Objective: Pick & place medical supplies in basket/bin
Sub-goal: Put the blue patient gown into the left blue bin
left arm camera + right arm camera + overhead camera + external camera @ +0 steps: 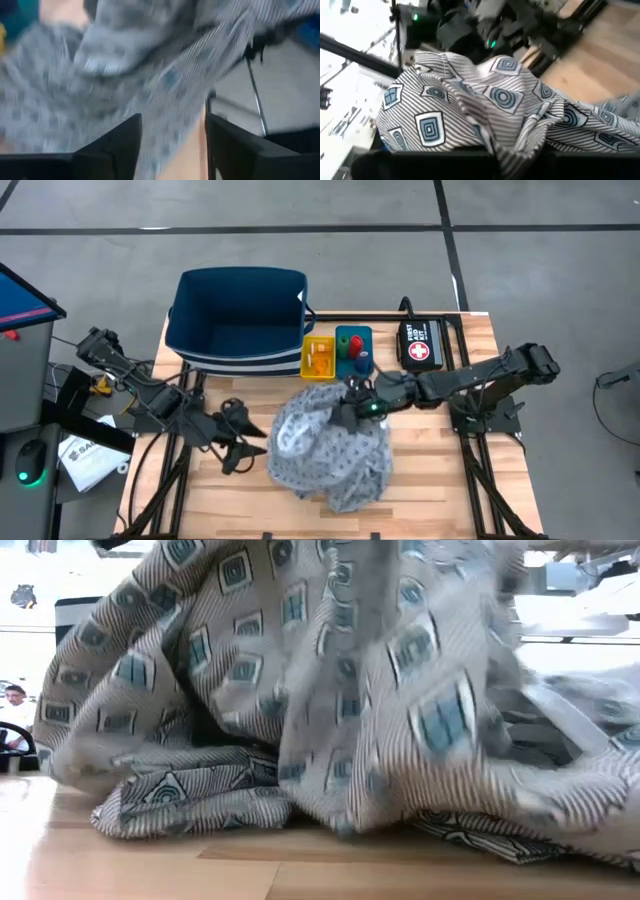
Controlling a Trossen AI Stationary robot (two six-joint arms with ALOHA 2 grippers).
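Note:
The grey-blue patterned gown cloth (330,448) lies heaped on the wooden table, near the middle. My right gripper (347,411) is shut on its far upper part and holds that part raised. My left gripper (247,442) stands open at the cloth's left edge (165,115). The navy basket (238,292) stands at the far left. Beside it are a yellow tray (307,367) with orange bottles (320,358) and a teal tray (366,334) with a green roll (343,343), a red roll (357,347) and a blue roll (361,365). My left gripper has the cloth's edge between and in front of its spread fingers (117,145); I cannot tell whether they touch it. My right gripper holds a bunched fold of the cloth (517,150), which covers the fingers. It comes from the table's right, nearly level. The held part is raised and the remainder lies on the table (300,810).
A black pouch with a red-and-white cross (420,345) lies at the far right, next to the teal tray. Bare wood shows along the table's near edge (220,500). A person shows in the room at the far left (14,695).

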